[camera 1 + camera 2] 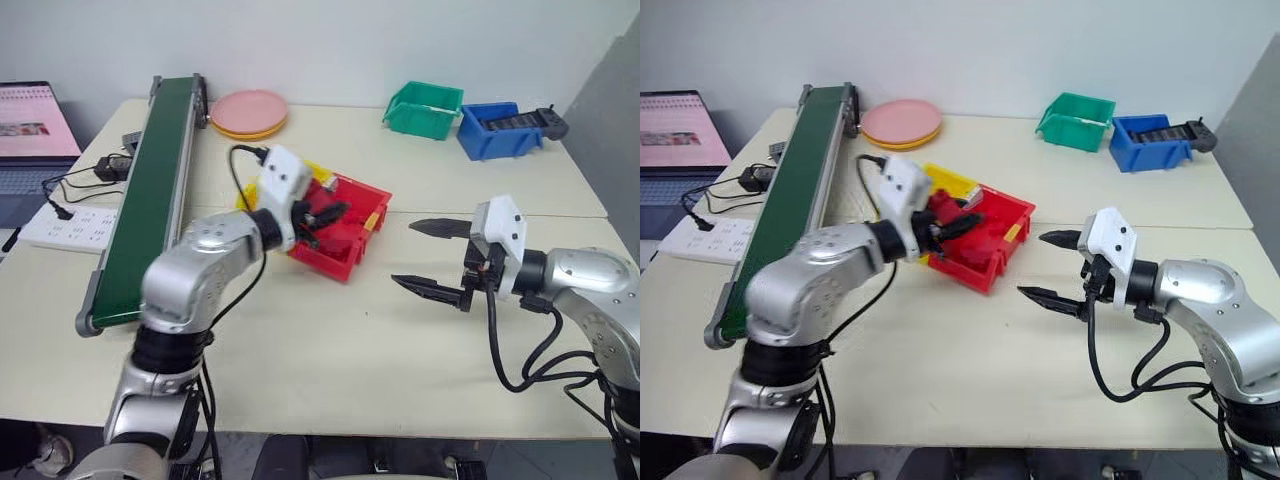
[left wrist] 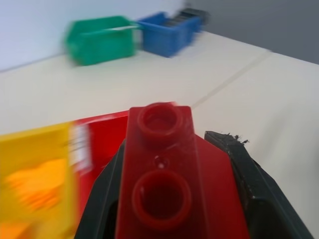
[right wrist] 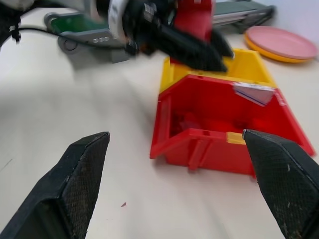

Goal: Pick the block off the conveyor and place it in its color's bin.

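The right gripper [image 1: 428, 258] hovers above the near right part of the table [image 1: 330, 380], its two black fingers spread wide apart with nothing between them, pointing toward the red bin [image 1: 345, 232]. In the right wrist view its fingers [image 3: 82, 184] frame that bin from the front, the sloped front lip facing them.

Just beyond, near the middle of the table, the left gripper [image 1: 322, 216] is clamped shut on the block [image 2: 167, 174]. The left wrist view shows the red block wedged between the two black fingers [image 2: 254, 184], its two round studs facing the camera. From the head views the gripper and block hang over the red bin, at its left rear part; whether the block touches the bin's wall cannot be told.

The red bin sits at an angle on the table with the yellow bin [image 1: 952, 181] touching it on its far left side. A white label shows on the red bin's rim in the right wrist view.

Along the left edge of the table runs the conveyor [image 1: 150, 190], its dark green belt stretching from the near left toward the far left corner. Left of it lie a white power strip [image 1: 70, 228], black cables [image 1: 75, 180] and a laptop [image 1: 30, 130].

At the far edge sit stacked pink and yellow plates [image 1: 249, 112] beside the conveyor's far end, then a green bin [image 1: 424, 108] and a blue bin [image 1: 500, 130] toward the far right corner.
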You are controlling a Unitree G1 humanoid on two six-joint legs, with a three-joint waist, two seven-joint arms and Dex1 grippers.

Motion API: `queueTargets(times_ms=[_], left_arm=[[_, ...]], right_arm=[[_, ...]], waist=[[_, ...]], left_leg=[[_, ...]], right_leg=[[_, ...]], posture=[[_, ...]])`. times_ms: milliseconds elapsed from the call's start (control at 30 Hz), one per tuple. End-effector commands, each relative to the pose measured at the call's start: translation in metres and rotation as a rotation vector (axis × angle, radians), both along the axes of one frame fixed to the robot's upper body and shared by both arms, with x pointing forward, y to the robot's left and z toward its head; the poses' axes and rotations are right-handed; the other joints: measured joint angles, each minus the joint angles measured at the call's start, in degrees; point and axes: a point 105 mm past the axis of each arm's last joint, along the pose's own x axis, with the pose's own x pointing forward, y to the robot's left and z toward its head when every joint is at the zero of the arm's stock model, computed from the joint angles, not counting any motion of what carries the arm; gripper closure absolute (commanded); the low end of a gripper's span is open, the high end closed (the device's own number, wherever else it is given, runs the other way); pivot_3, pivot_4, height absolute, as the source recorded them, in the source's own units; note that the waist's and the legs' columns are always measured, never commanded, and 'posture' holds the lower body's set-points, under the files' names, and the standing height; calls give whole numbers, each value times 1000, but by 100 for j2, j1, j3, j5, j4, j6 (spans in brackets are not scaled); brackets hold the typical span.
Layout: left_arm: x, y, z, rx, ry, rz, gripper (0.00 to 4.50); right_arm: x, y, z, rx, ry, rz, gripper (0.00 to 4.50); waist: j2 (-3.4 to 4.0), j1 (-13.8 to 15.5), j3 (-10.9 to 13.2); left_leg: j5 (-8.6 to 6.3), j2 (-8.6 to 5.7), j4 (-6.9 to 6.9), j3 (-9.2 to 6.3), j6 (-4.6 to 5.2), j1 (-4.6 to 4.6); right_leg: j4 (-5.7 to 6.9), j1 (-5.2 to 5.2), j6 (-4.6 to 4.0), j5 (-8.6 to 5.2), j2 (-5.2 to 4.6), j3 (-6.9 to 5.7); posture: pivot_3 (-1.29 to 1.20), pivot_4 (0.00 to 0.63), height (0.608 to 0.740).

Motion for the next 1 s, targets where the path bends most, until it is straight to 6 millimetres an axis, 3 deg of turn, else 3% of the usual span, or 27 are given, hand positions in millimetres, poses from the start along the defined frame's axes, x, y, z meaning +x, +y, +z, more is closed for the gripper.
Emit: queueTargets(times_ms=[33, 233, 300, 667, 800, 1000], left_arm=[[11, 0, 8, 8, -70, -2, 2961], [25, 1, 3, 74, -123, 26, 2961], [23, -3, 4, 52, -118, -2, 2254], [10, 5, 14, 2, -143, -13, 173], [7, 36, 26, 18, -215, 99, 42], [-14, 70, 18, 81, -253, 191, 42]], right_arm=[[-9, 4, 10, 21, -50, -18, 0], [-11, 2, 8, 28, -47, -66, 0], [-12, 1, 7, 24, -48, -71, 0], [-9, 4, 7, 26, -48, -57, 0], [-6, 7, 6, 17, -52, -30, 0], [-2, 10, 2, 8, -70, -3, 0]], waist=[[0, -47, 0], [0, -45, 0], [0, -42, 0], [0, -52, 0], [0, -82, 0], [1, -76, 0]], left_leg=[[0, 3, -2, -3, 0, 2], [0, 2, 1, -12, 0, -4], [0, -1, 2, -10, 0, -4], [0, 0, 2, -12, 1, -4], [0, 1, 2, -12, 0, -3], [0, 5, 0, -10, 1, 2]], right_leg=[[3, -1, -2, -2, 4, -2], [7, -1, -7, -5, 7, -8], [6, -1, -6, -6, 5, -5], [8, -2, -5, -7, 5, -6], [8, -2, -5, -7, 5, -6], [10, -1, -5, -7, 6, -2]], posture=[[0, 150, 740], [0, 150, 740], [0, 150, 740], [0, 150, 740], [0, 150, 740], [0, 150, 740]])
